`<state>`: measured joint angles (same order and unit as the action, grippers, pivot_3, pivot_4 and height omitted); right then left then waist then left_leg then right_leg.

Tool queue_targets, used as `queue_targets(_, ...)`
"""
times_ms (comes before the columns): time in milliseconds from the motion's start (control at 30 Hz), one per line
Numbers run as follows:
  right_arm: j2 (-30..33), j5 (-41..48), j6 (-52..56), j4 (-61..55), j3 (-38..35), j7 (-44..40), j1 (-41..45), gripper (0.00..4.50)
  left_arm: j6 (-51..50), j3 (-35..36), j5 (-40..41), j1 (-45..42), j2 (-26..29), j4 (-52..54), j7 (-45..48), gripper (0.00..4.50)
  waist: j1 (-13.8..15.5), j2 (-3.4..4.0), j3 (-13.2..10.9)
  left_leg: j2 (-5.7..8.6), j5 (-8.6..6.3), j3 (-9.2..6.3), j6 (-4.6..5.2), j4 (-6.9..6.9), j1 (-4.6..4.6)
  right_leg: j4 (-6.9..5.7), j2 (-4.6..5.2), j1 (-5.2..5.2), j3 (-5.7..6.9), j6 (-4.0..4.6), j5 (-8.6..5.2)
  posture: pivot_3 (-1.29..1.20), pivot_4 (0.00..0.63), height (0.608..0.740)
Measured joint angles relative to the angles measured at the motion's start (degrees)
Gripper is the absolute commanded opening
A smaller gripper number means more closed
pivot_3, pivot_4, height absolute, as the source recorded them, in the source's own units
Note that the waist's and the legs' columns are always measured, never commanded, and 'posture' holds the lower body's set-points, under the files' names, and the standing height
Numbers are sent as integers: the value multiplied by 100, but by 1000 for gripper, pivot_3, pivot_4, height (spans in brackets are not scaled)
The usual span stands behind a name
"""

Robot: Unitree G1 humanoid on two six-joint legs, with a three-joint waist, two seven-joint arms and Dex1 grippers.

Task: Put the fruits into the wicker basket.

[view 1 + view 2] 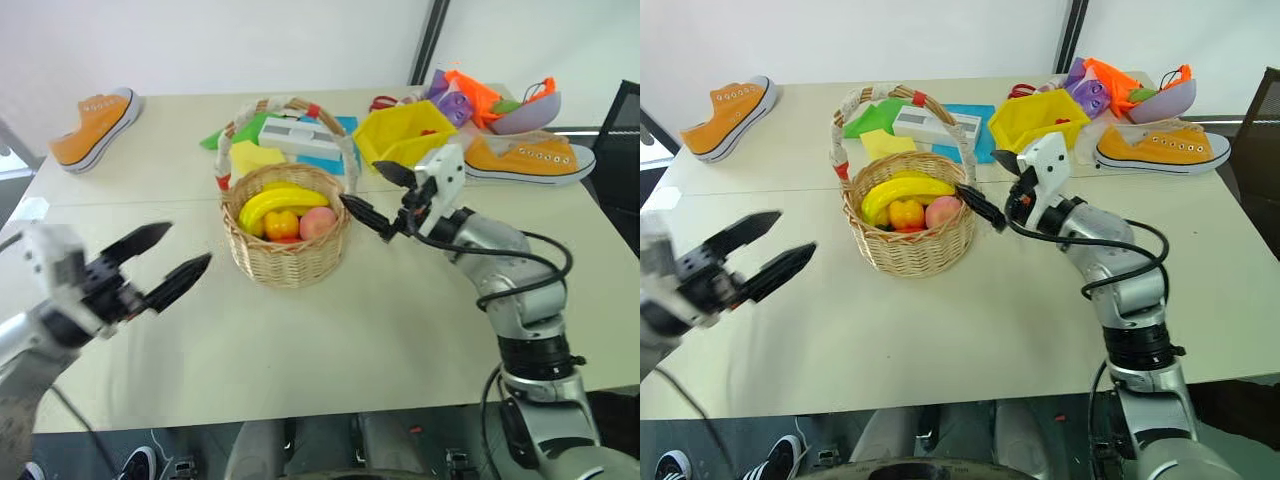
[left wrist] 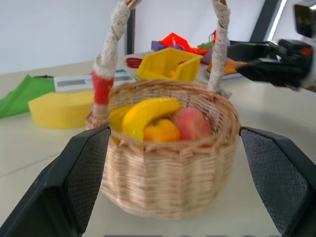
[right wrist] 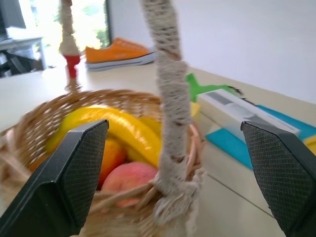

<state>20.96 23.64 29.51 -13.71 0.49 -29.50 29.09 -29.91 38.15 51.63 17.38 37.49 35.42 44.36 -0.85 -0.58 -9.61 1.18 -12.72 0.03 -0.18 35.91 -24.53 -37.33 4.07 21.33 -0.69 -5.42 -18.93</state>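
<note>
The wicker basket stands mid-table, its arched handle wrapped in white and red. Inside lie the fruits: a curved yellow banana, an orange-red fruit and a pink peach. My left gripper hovers open to the left of the basket, pointing at it, with nothing between its fingers. My right gripper is open at the basket's right rim, its fingers either side of the handle's base. It holds nothing.
A yellow plastic bin sits behind the right gripper. A yellow wedge block, a white box, and blue and green sheets lie behind the basket. Orange shoes rest at the far left and far right.
</note>
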Motion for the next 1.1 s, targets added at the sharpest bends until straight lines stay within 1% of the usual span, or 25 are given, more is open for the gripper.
queue_targets(100, -216, -103, -31, 15, 110, 128, 3, 4500, 406, 131, -222, 237, -234, -297, 210, 4455, 2, -3, 2, 0, -5, 0, -8, 0, 2, 2, 2, 0, 0, 4, 0, 0, 150, 740)
queue_targets(233, -470, -307, -207, 264, 330, 201, 36, 4500, 813, 106, -451, 404, -449, -416, 369, 4455, -35, -2, 2, 0, -5, 1, -7, -3, 1, 3, 2, 2, -1, 5, 1, 0, 150, 740)
queue_targets(333, -530, -406, -291, 458, 347, 232, 109, 3649, 990, 84, -562, 504, -536, -455, 408, 4500, -37, -2, 2, -1, -4, 1, -6, -13, 2, 2, 2, 7, 0, 4, 1, 0, 150, 740)
queue_targets(400, -561, -463, -376, 551, 347, 238, 146, 2721, 1131, 84, -616, 569, -591, -461, 442, 4500, -33, -1, 2, 0, -2, 1, -4, -21, 2, 4, 2, 8, 0, 3, 2, 0, 150, 740)
queue_targets(567, -627, -496, -408, 620, 334, 262, 177, 221, 1311, 23, -646, 545, -623, -505, 502, 4500, -33, -1, 2, 0, 0, 1, -2, -31, 1, 4, 2, 7, 0, 1, 3, 0, 150, 740)
queue_targets(600, -626, -503, -407, 633, 326, 266, 177, 53, 1327, 2, -641, 520, -623, -508, 514, 4500, -36, -1, 2, 0, 0, 1, -2, -32, 2, 4, 2, 7, 0, 1, 3, 0, 150, 740)
queue_targets(733, -622, -502, -409, 673, 239, 299, 177, 55, 1326, -164, -614, 405, -622, -544, 508, 4500, -34, 0, 2, 0, 1, 2, -2, -31, 1, 4, 2, 5, 0, -2, 4, 0, 150, 740)
queue_targets(867, -513, -490, -467, 861, -85, 384, 210, 55, 1306, -402, -614, 121, -621, -568, 373, 4500, -5, -1, 2, 1, 1, 2, -2, -29, 1, 8, 2, 4, 1, -5, 6, 0, 150, 740)
queue_targets(1033, -66, -480, -572, 972, -534, 260, 183, 55, 1207, -987, -603, -436, -644, -582, 179, 4500, -8, 0, 1, 3, 2, 2, 0, -29, -1, 7, 2, -6, 1, -14, 11, 0, 150, 740)
queue_targets(1100, 265, -414, -625, 972, -780, 129, 37, 55, 1154, -1407, -608, -902, -803, -647, 95, 4500, 36, 7, -2, 4, 3, 2, 1, -28, -1, 6, 2, -9, 4, -17, 12, 0, 150, 740)
